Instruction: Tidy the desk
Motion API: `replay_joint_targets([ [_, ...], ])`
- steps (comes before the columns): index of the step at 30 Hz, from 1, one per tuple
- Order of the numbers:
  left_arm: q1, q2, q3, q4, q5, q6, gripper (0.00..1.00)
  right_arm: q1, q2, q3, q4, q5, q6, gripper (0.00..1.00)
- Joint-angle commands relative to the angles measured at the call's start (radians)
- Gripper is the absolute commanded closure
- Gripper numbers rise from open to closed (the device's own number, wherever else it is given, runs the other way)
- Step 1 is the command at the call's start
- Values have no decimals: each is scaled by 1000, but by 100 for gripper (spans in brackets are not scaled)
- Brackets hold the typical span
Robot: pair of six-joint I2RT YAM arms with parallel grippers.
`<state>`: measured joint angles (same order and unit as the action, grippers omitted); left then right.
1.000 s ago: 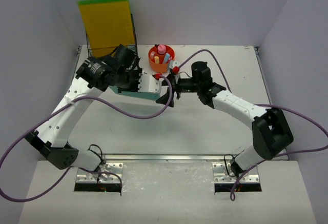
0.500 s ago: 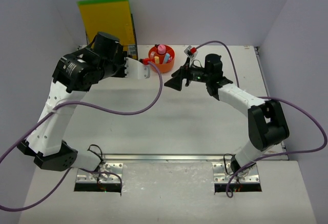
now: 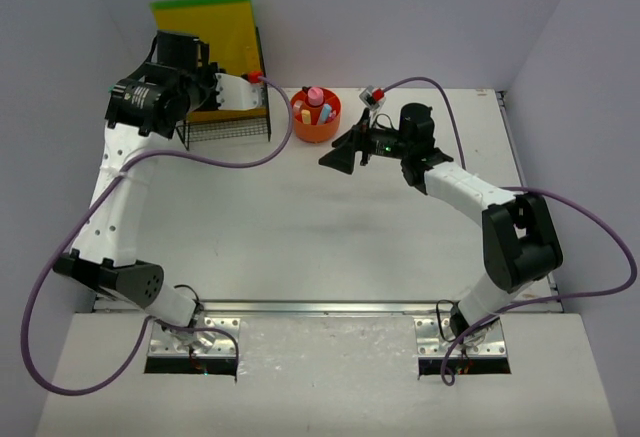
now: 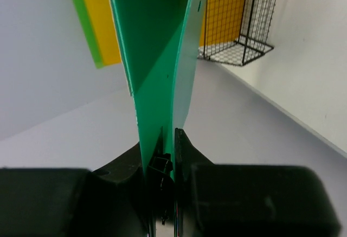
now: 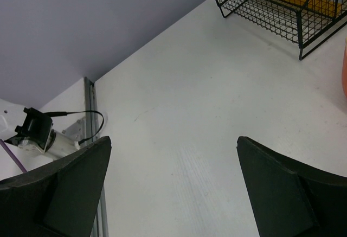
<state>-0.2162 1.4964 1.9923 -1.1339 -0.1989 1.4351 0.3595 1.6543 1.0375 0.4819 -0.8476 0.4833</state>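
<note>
The white desk lies under both arms. My left gripper is shut on the lower edge of a teal-green folder, held upright in the air. In the top view this gripper is raised at the back left, over a black wire rack that holds a yellow folder with a green edge. The rack also shows in the left wrist view. My right gripper is open and empty, raised well over the desk, just in front of an orange cup.
The orange cup holds several small coloured items. The wire rack stands against the back wall. Pale grey walls close in the desk on three sides. A metal rail runs along the front edge. Purple cables trail from both arms.
</note>
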Motion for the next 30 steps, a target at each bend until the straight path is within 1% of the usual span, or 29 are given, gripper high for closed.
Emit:
replay_joint_targets([
  [1, 16, 57, 43, 140, 73, 21, 100, 1, -36, -10, 52, 0, -5, 1],
  [8, 39, 150, 85, 147, 134, -3, 100, -5, -51, -25, 40, 11, -23, 1],
  [21, 61, 211, 82, 163, 229, -66, 100, -13, -44, -27, 43, 19, -15, 1],
  [30, 70, 249, 81, 169, 260, -102, 100, -13, -36, -9, 32, 21, -16, 1],
])
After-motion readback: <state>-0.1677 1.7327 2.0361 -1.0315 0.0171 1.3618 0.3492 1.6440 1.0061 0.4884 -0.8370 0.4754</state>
